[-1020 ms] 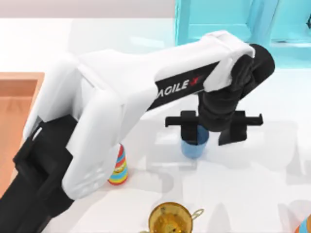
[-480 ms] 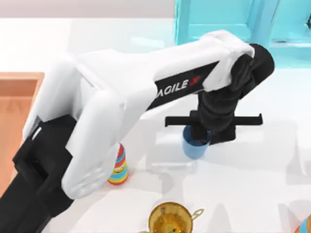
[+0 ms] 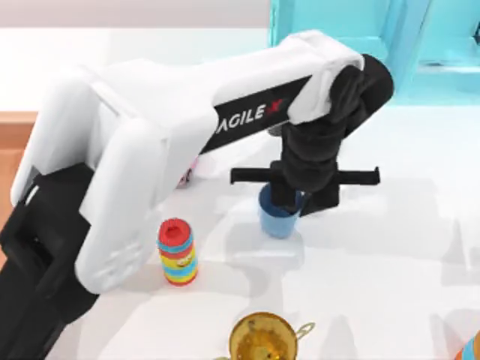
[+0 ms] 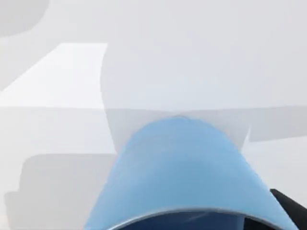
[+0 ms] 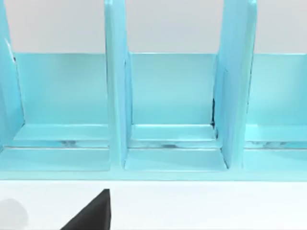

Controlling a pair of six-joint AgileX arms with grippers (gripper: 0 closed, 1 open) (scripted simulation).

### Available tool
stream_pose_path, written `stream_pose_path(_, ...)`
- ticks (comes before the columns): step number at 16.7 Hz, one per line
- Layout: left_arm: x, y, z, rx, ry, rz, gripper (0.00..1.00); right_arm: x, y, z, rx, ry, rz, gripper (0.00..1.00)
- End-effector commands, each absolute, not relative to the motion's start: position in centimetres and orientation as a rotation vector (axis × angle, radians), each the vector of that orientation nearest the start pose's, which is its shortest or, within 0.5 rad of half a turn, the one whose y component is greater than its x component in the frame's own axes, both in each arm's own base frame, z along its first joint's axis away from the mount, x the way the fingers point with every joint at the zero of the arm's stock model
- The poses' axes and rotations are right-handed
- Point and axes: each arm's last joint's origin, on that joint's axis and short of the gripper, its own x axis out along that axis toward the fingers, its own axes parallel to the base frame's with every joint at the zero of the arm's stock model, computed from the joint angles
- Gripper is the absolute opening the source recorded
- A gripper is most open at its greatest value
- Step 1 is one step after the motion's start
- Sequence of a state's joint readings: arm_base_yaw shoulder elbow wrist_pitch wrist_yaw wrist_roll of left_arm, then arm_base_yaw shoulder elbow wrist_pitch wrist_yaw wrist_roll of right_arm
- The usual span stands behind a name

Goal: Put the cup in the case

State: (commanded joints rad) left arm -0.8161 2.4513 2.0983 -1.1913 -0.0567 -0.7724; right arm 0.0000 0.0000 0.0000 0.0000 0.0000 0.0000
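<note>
Centrally on the white table (image 3: 390, 285), the cup (image 3: 276, 217) is recorded: a small plain blue tapered tumbler, upright, with its rim uppermost. It is clamped at the rim by the left end effector (image 3: 300, 201), whose black fingers are drawn in narrow against the cup wall, one finger reaching inside the rim. In the left wrist view the cup (image 4: 184, 177) is seen close beneath the camera, with pale table surface behind it.

The case (image 3: 13, 139) is listed at the table's left edge, as an orange-brown wooden corner with a lighter rim wall, well apart from the cup and largely covered by the white left arm.

A striped bottle-like toy (image 3: 177, 252) with a red cap is noted standing upright near the arm's lower link, to the left of the cup. A golden trophy cup (image 3: 262, 339) is placed at the near edge. A light blue shelf cabinet (image 3: 330, 22) is entered at the far right of the table; its open compartments (image 5: 170, 100) are seen in the right wrist view.
</note>
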Motion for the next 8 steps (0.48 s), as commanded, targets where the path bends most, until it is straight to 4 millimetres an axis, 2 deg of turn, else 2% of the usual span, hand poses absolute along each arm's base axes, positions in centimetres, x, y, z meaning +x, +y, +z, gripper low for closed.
stream_pose_path(2, 35.1, -30.9, 15.2, 0.072, 1.548, -0.002, 0.0, 10.6, -0.1, 16.0, 0.0, 0.0, 0.0, 1.0)
stream_pose_path(4, 36.6, -26.0, 16.6, 0.103, 1.593, -0.011, 0.0, 10.6, -0.1, 16.0, 0.0, 0.0, 0.0, 1.0)
stream_pose_path(6, 38.1, -19.3, 18.7, 0.098, 1.616, -0.022, 0.0, 10.6, -0.1, 16.0, 0.0, 0.0, 0.0, 1.0)
stream_pose_path(8, 38.7, -11.4, 21.9, 0.06, 1.591, -0.03, 0.0, 10.6, -0.1, 16.0, 0.0, 0.0, 0.0, 1.0)
